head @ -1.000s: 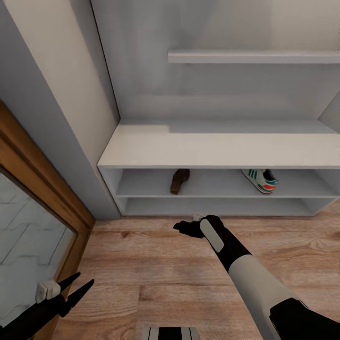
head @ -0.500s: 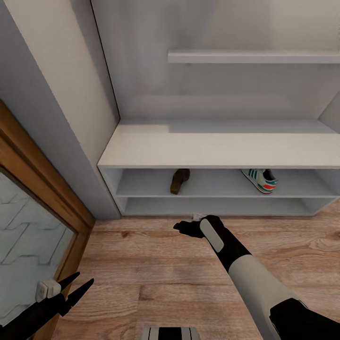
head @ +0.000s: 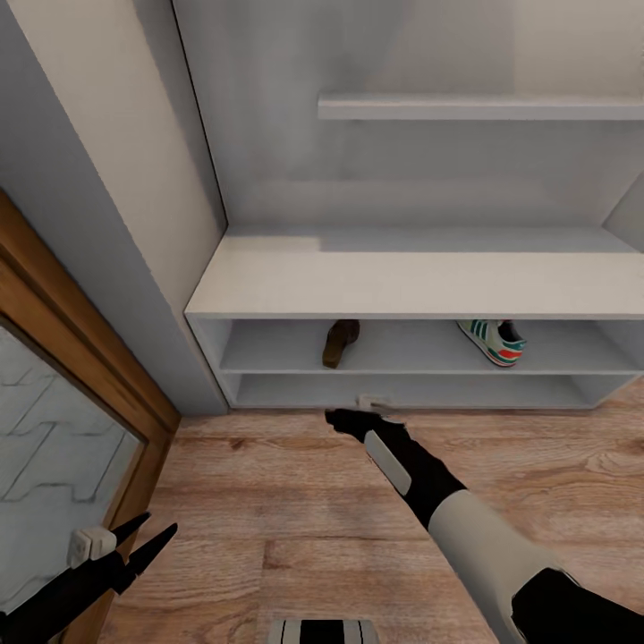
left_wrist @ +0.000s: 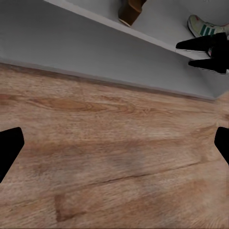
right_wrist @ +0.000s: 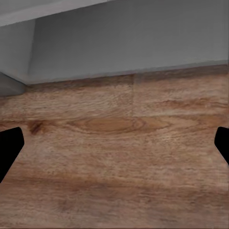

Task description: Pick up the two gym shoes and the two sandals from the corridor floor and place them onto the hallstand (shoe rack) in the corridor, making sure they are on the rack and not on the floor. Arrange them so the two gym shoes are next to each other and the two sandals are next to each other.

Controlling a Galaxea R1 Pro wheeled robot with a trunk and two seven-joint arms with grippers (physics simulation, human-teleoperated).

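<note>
One dark brown sandal (head: 341, 343) stands on the upper shoe shelf of the pale grey hallstand (head: 420, 277). A white gym shoe (head: 493, 341) with green stripes lies on the same shelf, further right. My right gripper (head: 342, 419) hovers low over the corridor floor (head: 268, 501), just in front of the bottom shelf. In the right wrist view its fingers (right_wrist: 9, 148) are spread wide with nothing between them. My left gripper (head: 164, 525) is open and empty near the door at lower left. The left wrist view takes in the sandal (left_wrist: 131, 10), the gym shoe (left_wrist: 204, 26) and the right gripper (left_wrist: 202, 52).
A wood-framed glass door (head: 63, 429) runs along the left side. A grey wall panel (head: 116, 224) meets the hallstand's left end. One wall shelf (head: 483, 108) hangs above the bench top. Bare plank floor spreads between both arms.
My right arm has reached a little forward and to the left, closer to the bottom shelf. The left arm and the shoes have stayed put.
</note>
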